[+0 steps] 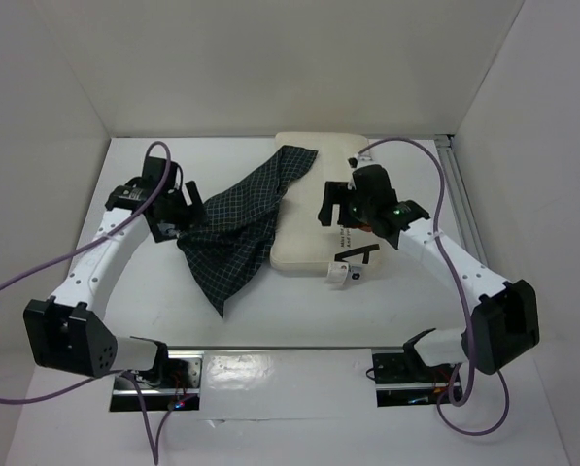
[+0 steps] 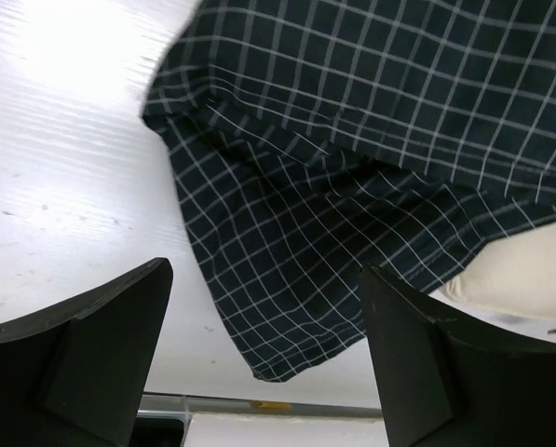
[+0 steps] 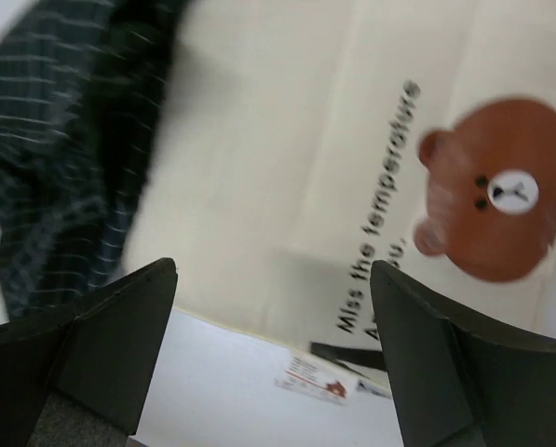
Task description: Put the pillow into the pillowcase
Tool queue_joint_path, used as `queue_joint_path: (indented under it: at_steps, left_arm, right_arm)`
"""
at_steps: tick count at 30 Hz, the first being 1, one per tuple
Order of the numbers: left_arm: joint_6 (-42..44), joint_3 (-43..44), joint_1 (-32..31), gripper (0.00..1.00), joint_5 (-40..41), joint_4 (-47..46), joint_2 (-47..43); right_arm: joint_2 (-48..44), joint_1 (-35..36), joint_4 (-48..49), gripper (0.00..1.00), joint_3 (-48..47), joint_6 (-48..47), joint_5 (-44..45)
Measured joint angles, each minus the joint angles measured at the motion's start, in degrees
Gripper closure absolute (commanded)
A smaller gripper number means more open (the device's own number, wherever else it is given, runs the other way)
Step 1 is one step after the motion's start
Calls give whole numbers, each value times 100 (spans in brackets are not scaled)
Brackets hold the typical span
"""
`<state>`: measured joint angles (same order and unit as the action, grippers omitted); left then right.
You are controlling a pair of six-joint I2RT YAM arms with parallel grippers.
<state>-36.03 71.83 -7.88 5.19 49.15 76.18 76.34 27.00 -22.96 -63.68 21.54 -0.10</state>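
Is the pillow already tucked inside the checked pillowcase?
No, the cream pillow lies uncovered, and the pillowcase is crumpled beside it, only overlapping its left edge.

The pillow (image 1: pixel 304 233) lies flat on the table (image 1: pixel 299 316), toward the far side and a little right of the middle. The pillowcase (image 1: pixel 233 228) lies to its left, with its far end draped over the pillow's far left corner and its near end trailing onto the table. The left gripper (image 1: pixel 180 212) is at the pillowcase's left edge. The right gripper (image 1: pixel 330 206) hangs over the pillow's right half.
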Motion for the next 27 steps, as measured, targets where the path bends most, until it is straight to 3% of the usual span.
queue_joint_path:
  at_steps: [13,14,16,19,27]
  left_arm:
    - [-17,-103,-656,6,-293,-310,498]
    - [-17,-101,-732,6,-297,-321,522]
    - [-22,-96,-837,6,-304,-334,588]
    - [-22,-52,-988,6,-319,-334,702]
    - [125,330,-1412,6,-308,-407,962]
  right_arm:
    - [63,-570,-402,7,872,330,553]
    - [116,-671,-339,11,962,354,525]
    - [299,-850,-232,41,1113,365,415]
    - [581,-1040,-20,100,1185,404,256]
    - [-212,-1716,-59,100,1436,608,557]
